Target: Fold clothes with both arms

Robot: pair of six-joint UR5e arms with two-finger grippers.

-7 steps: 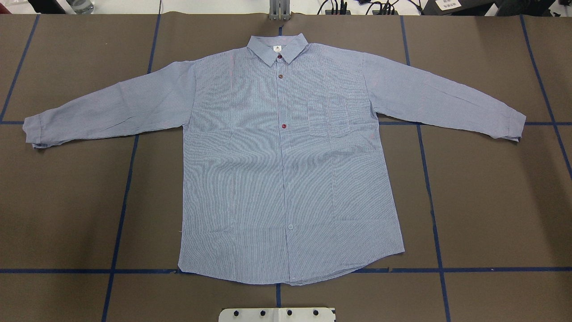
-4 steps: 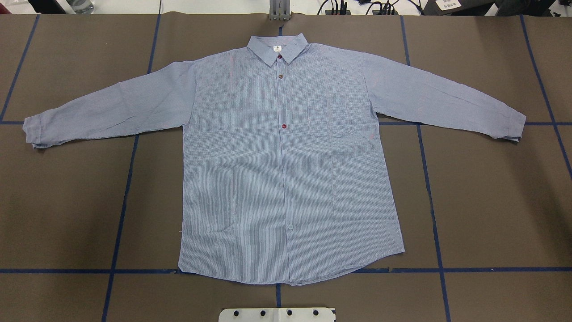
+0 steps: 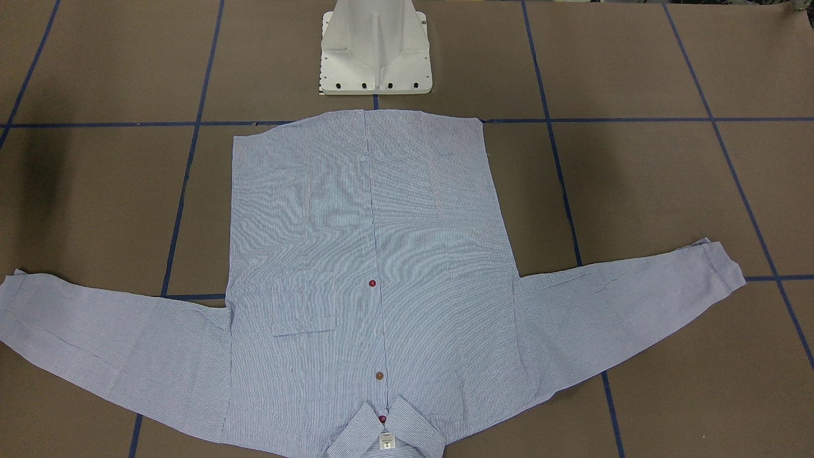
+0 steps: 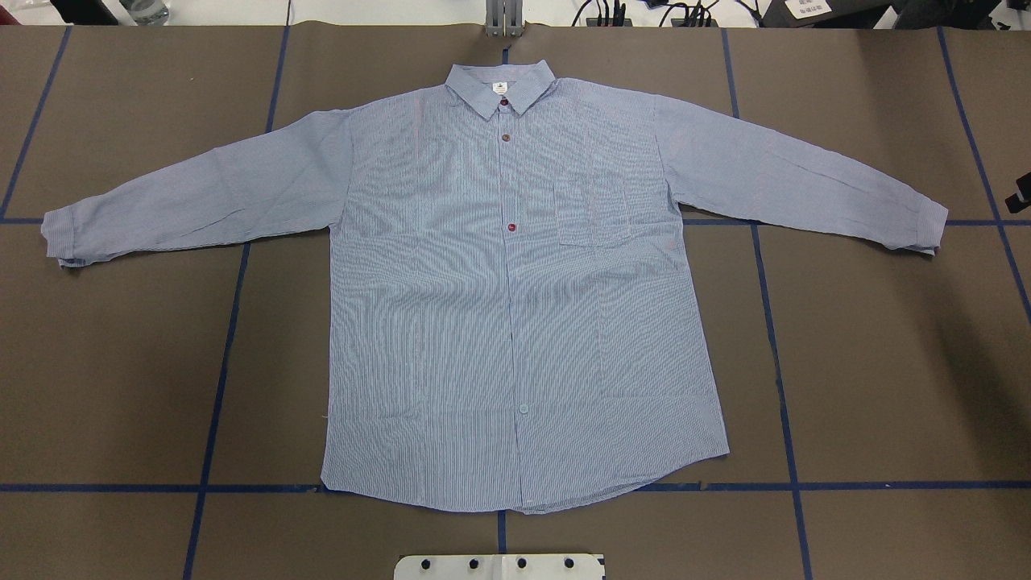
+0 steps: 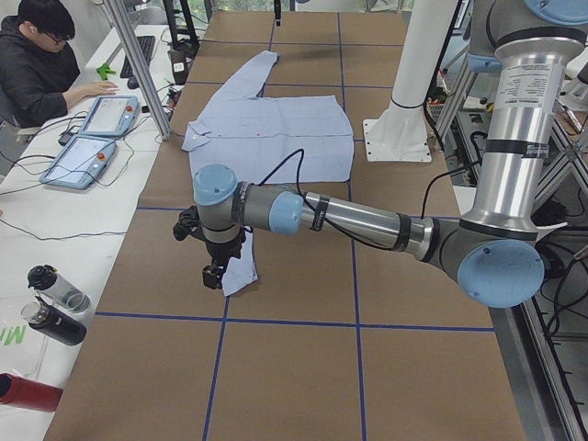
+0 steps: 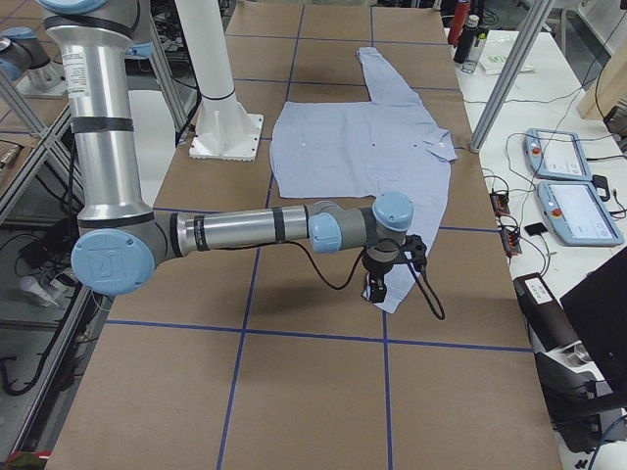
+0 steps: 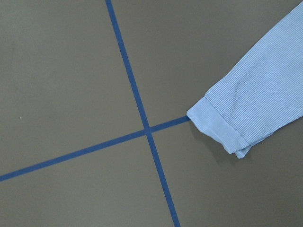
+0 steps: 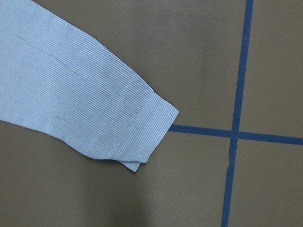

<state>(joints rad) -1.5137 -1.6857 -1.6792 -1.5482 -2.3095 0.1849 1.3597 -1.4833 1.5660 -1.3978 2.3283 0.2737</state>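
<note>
- Shirt [image 4: 451, 322]: flat, front up, centre frame, collar at top, sleeves spread wide.
- My left gripper [image 5: 213, 274] and right gripper [image 6: 375, 291]: each hangs near a cuff [image 7: 220, 130].
- Whether either is open or closed: I cannot tell.

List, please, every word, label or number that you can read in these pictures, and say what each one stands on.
No text reads clearly.
Neck label of the shirt: a small dark mark, too small to read.
White paper slip beyond the table's far edge: print blurred.
Green lettering on the white side bench: cut off by the picture's edge, perhaps starting "M".
Pendant screens: too small to read.
</note>
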